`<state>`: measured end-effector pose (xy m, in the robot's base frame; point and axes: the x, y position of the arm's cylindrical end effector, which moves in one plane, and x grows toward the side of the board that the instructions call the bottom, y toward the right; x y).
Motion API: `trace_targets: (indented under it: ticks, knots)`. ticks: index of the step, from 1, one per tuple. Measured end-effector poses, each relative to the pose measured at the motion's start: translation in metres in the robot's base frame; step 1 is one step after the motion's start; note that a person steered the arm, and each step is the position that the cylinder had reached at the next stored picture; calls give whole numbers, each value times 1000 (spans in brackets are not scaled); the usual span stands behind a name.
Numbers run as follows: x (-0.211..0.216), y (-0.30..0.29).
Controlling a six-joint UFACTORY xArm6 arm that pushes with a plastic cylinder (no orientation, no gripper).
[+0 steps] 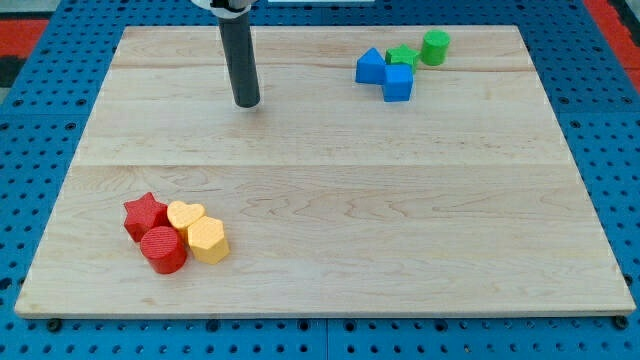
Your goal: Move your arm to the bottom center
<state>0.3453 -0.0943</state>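
Note:
My dark rod comes down from the view's top, and my tip [247,103] rests on the wooden board [330,190] in its upper left part, touching no block. A cluster at the view's lower left holds a red star [144,214], a red cylinder [163,249], a yellow heart [185,215] and a yellow hexagon [208,239]. A cluster at the upper right holds a blue triangular block [371,66], a blue cube [398,83], a green star-like block [402,56] and a green cylinder [435,47]. My tip is far from both clusters.
The board lies on a blue perforated table [40,120]. A red strip [30,25] shows at the view's top left corner.

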Motion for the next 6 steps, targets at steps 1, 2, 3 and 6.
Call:
trace_targets:
  ticks: [1,2,3,6]
  knots:
    - [24,-1]
    - [60,5]
    - [72,31]
    - [224,82]
